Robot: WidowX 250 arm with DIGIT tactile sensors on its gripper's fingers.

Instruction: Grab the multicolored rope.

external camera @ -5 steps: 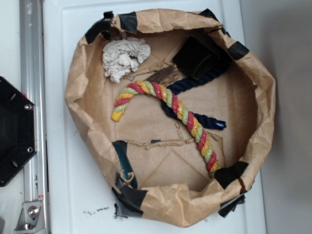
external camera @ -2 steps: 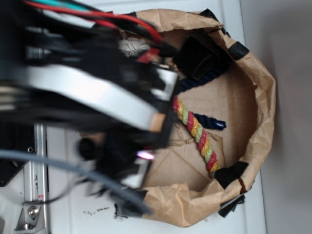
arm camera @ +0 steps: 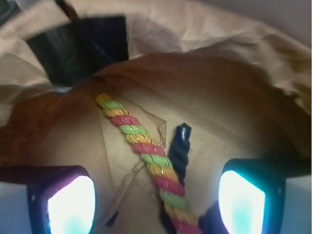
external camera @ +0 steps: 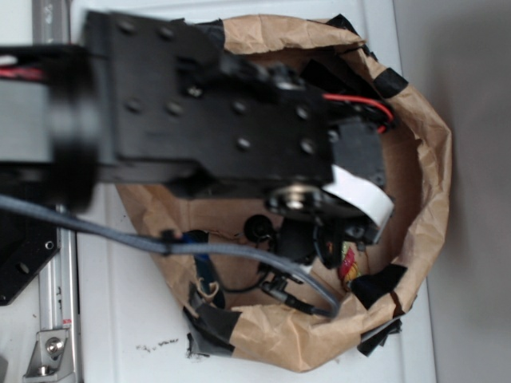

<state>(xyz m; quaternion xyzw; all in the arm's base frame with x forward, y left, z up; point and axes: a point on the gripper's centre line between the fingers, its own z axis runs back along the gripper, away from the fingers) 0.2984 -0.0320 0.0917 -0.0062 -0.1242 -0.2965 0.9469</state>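
We hang our gripper (arm camera: 156, 195), fingers spread wide and empty, over the multicolored rope (arm camera: 141, 148) lying on the paper bag's (arm camera: 219, 97) floor beside the navy rope (arm camera: 179, 151), so it can straddle it.

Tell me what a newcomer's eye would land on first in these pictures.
In the exterior view, the black robot arm dominates, reaching over the brown paper bag and hiding most of what lies inside. In the wrist view, the multicolored rope runs diagonally across the bag floor, lying over a dark navy rope. The end effector stands open, with its glowing pads either side of the rope.
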